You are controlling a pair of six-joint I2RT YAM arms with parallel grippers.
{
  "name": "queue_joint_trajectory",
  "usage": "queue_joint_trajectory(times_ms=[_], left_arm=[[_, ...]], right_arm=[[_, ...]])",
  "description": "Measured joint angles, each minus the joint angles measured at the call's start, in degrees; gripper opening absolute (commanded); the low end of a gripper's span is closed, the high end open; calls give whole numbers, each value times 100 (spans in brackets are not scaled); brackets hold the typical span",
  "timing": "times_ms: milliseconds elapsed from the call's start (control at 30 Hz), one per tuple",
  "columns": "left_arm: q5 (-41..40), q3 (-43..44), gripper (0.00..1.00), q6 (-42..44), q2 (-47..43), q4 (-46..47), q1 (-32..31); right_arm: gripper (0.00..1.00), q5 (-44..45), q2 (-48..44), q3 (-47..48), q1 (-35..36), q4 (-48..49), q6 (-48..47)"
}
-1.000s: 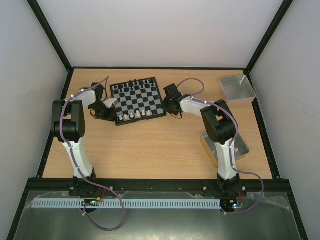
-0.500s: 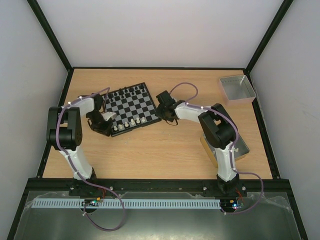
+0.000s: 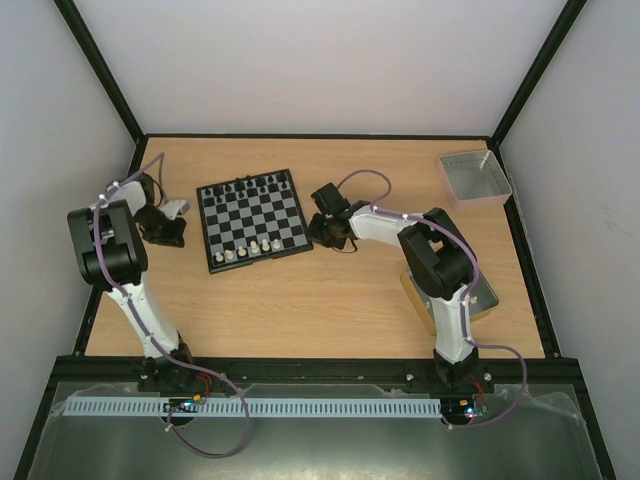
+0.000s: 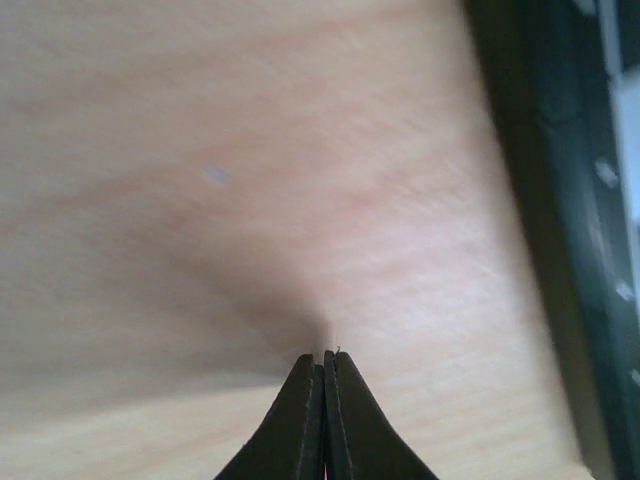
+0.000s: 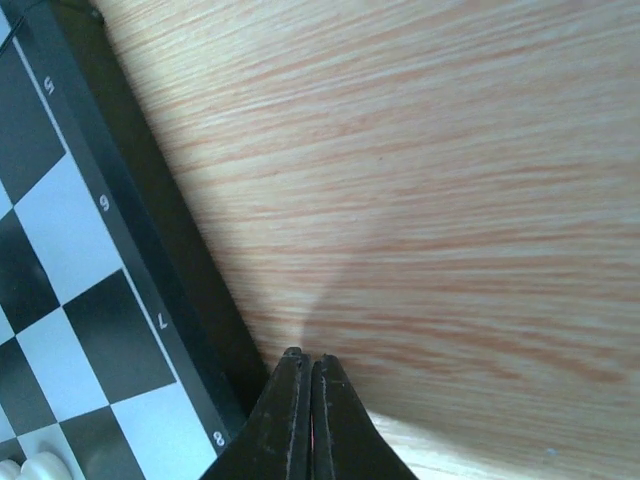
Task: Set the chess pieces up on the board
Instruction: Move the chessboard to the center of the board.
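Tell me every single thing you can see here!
Small square checkered chessboard: one, black and grey-white with a black rim, far left-centre of the table.
Tiny cream-white chess pieces: several, too small to count, along the board's near edge.
Tiny black chess pieces: several, along the board's far edge.
Clear square bin: one, grey, far right corner.
Rectangular tray: one, grey with tan rim, partly hidden behind the right arm.
Wooden table: one, light brown.
Left gripper: one, black, shut, over bare wood left of the board.
Right gripper: one, black, shut, at the board's right rim.
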Motion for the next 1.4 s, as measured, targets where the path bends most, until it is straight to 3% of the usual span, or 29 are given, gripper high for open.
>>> queue_joint_trajectory(times_ms=[233, 467, 1167, 1400], left_arm=[[306, 1263, 2, -208, 935, 79, 247], [1690, 2929, 2, -850, 2186, 98, 409], [2601, 4732, 2, -2385, 3515, 1237, 328], [2909, 4631, 2, -2319, 3530, 1211, 68]], right_arm=[[2, -197, 291, 483, -225, -278, -90], [2, -293, 605, 955, -264, -365, -105], [2, -527, 822, 1228, -299, -334, -105], [2, -645, 839, 1220, -317, -262, -101]])
